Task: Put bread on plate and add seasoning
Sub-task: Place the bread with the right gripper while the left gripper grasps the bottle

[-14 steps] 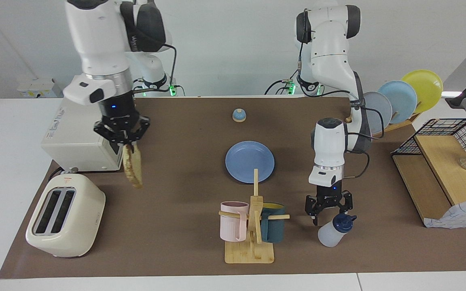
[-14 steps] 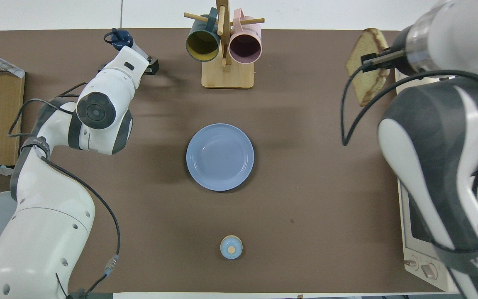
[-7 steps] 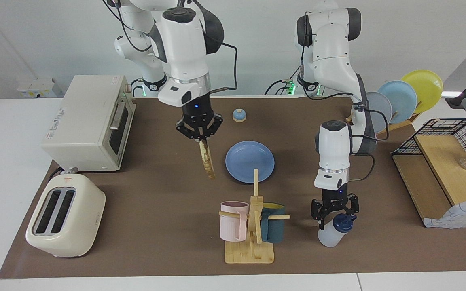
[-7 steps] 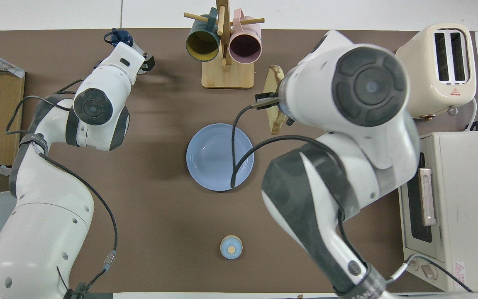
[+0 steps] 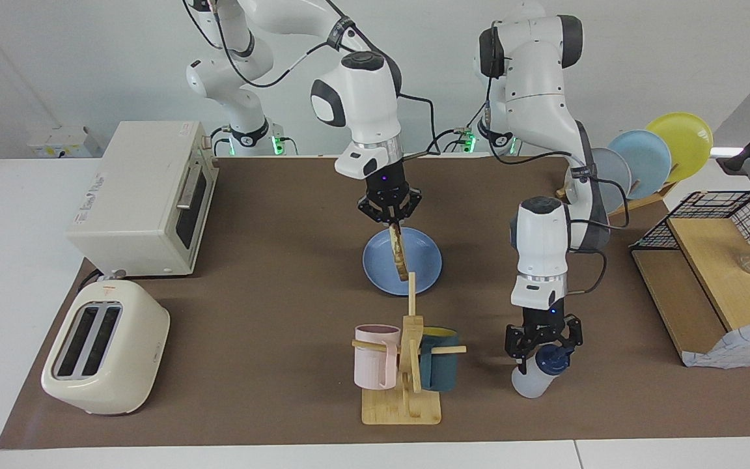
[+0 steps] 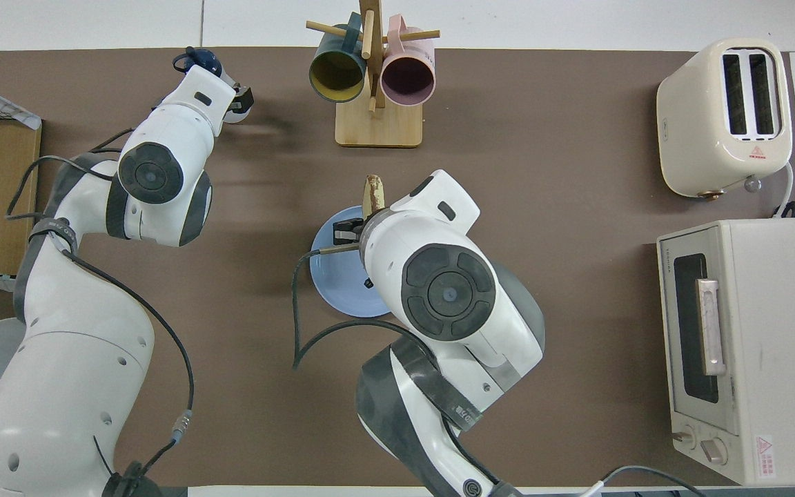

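My right gripper (image 5: 391, 223) is shut on the top edge of the bread (image 5: 400, 254), a toast slice that hangs upright and edge-on over the blue plate (image 5: 424, 264). In the overhead view the bread (image 6: 373, 195) shows above the plate's rim (image 6: 332, 276), and the right arm covers most of the plate. My left gripper (image 5: 542, 350) is open and low over the seasoning bottle (image 5: 531, 381), with a finger on each side of its navy cap (image 6: 201, 63). The bottle stands toward the left arm's end of the table, beside the mug rack.
A wooden mug rack (image 5: 404, 404) with a pink and a dark teal mug stands farther from the robots than the plate. A cream toaster (image 5: 105, 348) and a toaster oven (image 5: 144, 195) are at the right arm's end. A plate rack (image 5: 648, 156) and a wooden shelf (image 5: 707, 273) are at the left arm's end.
My right arm has carried the bread from the toaster's end of the table across to over the plate. My left gripper has edged in around the bottle's cap.
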`<state>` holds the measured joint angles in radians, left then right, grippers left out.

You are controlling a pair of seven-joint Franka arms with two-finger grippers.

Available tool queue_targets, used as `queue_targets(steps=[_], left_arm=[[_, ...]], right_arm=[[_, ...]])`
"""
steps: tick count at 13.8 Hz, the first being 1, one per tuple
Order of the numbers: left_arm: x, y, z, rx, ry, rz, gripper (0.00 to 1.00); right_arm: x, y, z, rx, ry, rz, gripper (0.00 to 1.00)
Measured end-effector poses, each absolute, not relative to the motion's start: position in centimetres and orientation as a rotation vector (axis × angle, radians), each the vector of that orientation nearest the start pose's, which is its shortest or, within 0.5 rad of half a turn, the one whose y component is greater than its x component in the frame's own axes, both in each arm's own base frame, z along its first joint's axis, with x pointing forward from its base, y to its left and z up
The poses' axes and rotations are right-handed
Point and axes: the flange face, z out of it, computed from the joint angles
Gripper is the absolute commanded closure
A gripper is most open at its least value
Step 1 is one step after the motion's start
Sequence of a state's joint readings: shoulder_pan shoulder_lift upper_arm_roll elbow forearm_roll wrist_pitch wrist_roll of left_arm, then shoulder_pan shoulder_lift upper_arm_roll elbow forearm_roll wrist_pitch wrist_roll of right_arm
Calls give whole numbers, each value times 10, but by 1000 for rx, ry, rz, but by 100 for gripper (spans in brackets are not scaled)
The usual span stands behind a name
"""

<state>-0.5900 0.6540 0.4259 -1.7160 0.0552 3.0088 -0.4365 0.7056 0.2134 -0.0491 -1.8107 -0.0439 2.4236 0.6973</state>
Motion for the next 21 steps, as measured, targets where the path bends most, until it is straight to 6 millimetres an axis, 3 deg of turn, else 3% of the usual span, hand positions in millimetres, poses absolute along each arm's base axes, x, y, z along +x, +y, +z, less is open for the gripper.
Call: queue_targets(steps=[4,6,7,8,10,14,21], left_arm=[[703,-177,314,-2911,-69,-1115,0],[704,-178,315,-2917,-73,-1120,0],[705,-180,316,-2924,-73,-1123,8],[705,-180,316,-2927,-74,-1124,33],[706,-180,315,-2931,-77,-1123,99],[706,-182,315,-2933,-79,-1127,100],[709,-176,319,-2932,-100,-1112,100]], right_arm=[[489,435,432,-2867,-29,-479,100],[486,444,410,-2879,-3,-451,100],[487,444,404,-2886,16,-440,100],[488,443,402,-2892,30,-432,100],[488,441,401,-2902,49,-418,100],[487,431,389,-2923,91,-390,100],[487,388,358,-2938,215,-363,100]])
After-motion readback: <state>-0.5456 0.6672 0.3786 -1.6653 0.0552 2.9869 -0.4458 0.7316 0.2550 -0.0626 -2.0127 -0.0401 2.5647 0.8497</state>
